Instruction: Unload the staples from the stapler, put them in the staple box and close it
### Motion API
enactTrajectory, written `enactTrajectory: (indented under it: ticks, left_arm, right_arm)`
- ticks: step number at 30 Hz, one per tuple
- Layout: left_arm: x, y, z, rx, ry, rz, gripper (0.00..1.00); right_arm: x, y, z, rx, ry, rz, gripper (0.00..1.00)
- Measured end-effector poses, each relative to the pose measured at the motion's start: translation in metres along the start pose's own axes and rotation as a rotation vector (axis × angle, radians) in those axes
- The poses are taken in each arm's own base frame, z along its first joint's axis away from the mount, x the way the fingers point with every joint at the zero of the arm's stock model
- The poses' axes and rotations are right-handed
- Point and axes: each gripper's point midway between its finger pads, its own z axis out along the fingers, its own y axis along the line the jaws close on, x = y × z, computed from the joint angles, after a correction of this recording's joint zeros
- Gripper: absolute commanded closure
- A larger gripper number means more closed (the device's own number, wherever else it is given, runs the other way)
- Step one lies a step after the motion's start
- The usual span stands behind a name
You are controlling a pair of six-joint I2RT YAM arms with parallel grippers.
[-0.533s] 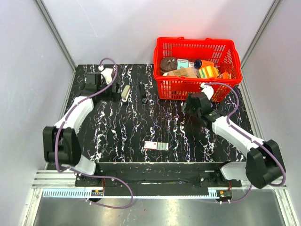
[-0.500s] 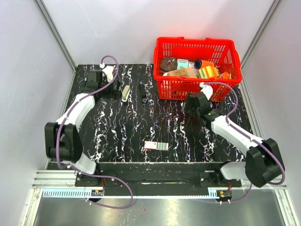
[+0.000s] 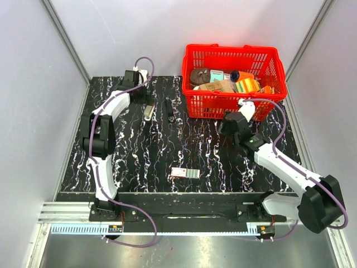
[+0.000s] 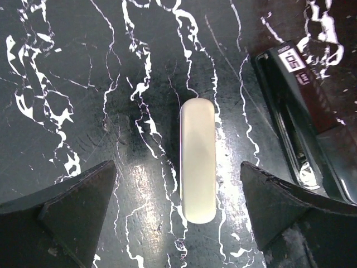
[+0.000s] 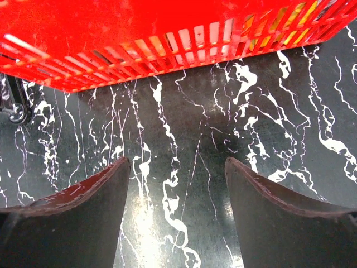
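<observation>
A black stapler (image 4: 301, 111) lies at the back of the table, its long body at the right edge of the left wrist view; from above the stapler (image 3: 169, 110) is a thin dark bar. My left gripper (image 4: 177, 167) is open, and a cream oblong object (image 4: 198, 159) lies flat on the table between its fingers, touching neither. Seen from above, the left gripper (image 3: 146, 99) hovers just behind that cream object (image 3: 148, 111). My right gripper (image 5: 177, 167) is open and empty over bare table, in front of the red basket (image 5: 111, 33). No loose staples show.
The red basket (image 3: 234, 56) at the back right holds several packaged goods. A small pink and white box (image 3: 185, 172) lies near the front centre. A black part with a metal disc (image 5: 17, 109) shows at the left edge of the right wrist view.
The left arm has swung its elbow in and stretched to the back, carrying its gripper right, over the cream object. The right arm has shifted only slightly.
</observation>
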Motion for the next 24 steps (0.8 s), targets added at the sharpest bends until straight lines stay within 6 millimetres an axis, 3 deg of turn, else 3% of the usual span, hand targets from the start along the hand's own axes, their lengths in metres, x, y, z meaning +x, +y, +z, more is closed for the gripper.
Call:
enactTrajectory:
  ticks: [8,11,20,24]
  left_arm:
    - [0.025,-0.013,0.027,-0.013,0.076,0.015,0.24]
    - [0.032,-0.019,0.033,-0.017,0.099,0.026,0.37]
    - [0.029,-0.018,0.036,-0.048,0.105,0.033,0.67]
    - [0.029,-0.015,0.036,-0.062,0.107,0.030,0.70]
  right_arm:
    - [0.019,0.021,-0.012,-0.020,0.003,-0.087,0.35]
    - [0.027,0.029,-0.018,-0.026,0.001,-0.121,0.39]
    - [0.041,0.041,-0.032,-0.037,-0.009,-0.143,0.48]
    - [0.044,0.042,-0.035,-0.035,-0.008,-0.148,0.49]
